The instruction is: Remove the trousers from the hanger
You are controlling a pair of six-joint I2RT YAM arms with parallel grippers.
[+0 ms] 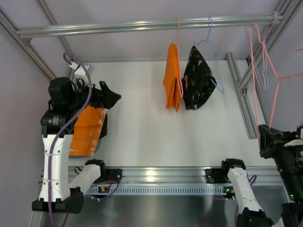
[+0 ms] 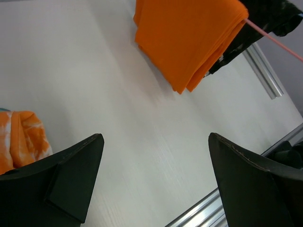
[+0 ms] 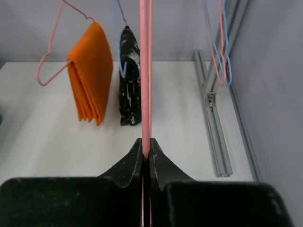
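Observation:
The trousers (image 1: pixel 85 130), orange with whitish marks, lie crumpled on the white table under my left arm; a corner shows in the left wrist view (image 2: pixel 23 142). My left gripper (image 1: pixel 112 96) is open and empty above the table (image 2: pixel 155 138), to the right of the trousers. My right gripper (image 1: pixel 262 137) is shut on the wire of a bare pink hanger (image 1: pixel 273 106), which rises toward the right end of the rail. In the right wrist view the jaws (image 3: pixel 146 142) pinch the pink wire (image 3: pixel 145 71).
A plain orange folded garment (image 1: pixel 173 78) hangs on another pink hanger (image 1: pixel 178 33) from the top rail (image 1: pixel 142 24). Beside it, a black speckled garment (image 1: pixel 198 78) hangs on a light blue hanger. More pink and blue hangers (image 1: pixel 260 61) hang by the right frame.

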